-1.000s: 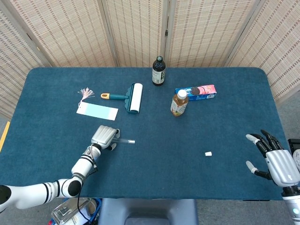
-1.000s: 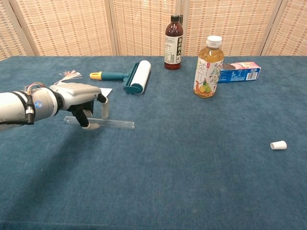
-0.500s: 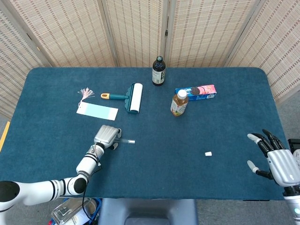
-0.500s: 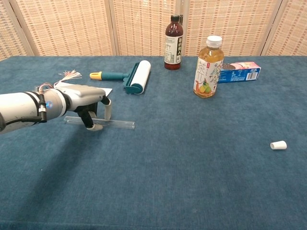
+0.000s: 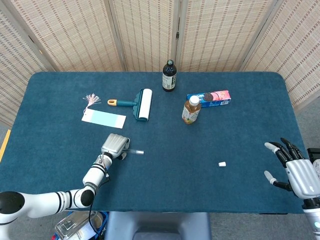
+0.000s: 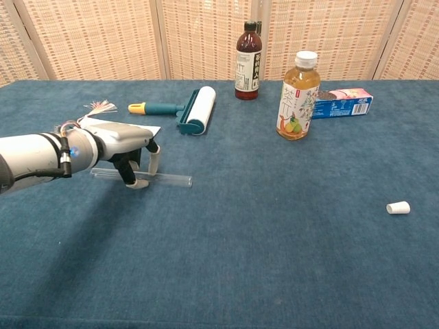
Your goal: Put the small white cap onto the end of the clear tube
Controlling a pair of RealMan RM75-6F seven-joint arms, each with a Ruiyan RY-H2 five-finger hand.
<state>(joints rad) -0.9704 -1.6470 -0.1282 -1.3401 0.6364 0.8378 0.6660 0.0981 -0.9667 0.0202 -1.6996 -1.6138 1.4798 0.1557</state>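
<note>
The clear tube (image 5: 136, 151) (image 6: 168, 179) lies flat on the blue table, left of centre. My left hand (image 5: 114, 145) (image 6: 122, 145) sits over its left part, with the thumb in front of the tube and the fingers (image 6: 154, 159) curled down behind it, gripping it against the cloth. The small white cap (image 5: 222, 163) (image 6: 398, 208) lies on its side far to the right, alone. My right hand (image 5: 294, 172) hovers at the table's right front corner with its fingers spread and nothing in it. It shows only in the head view.
A lint roller (image 5: 142, 104) (image 6: 195, 110) and a blue tag with a tassel (image 5: 103, 119) lie behind the left hand. A dark bottle (image 5: 169, 76), a tea bottle (image 5: 191, 110) (image 6: 298, 96) and a snack box (image 5: 212, 98) stand at the back centre.
My left hand has shifted slightly along the tube and its fingers have closed in. The right hand drifted a little towards the table's edge. Tube and cap have not moved.
</note>
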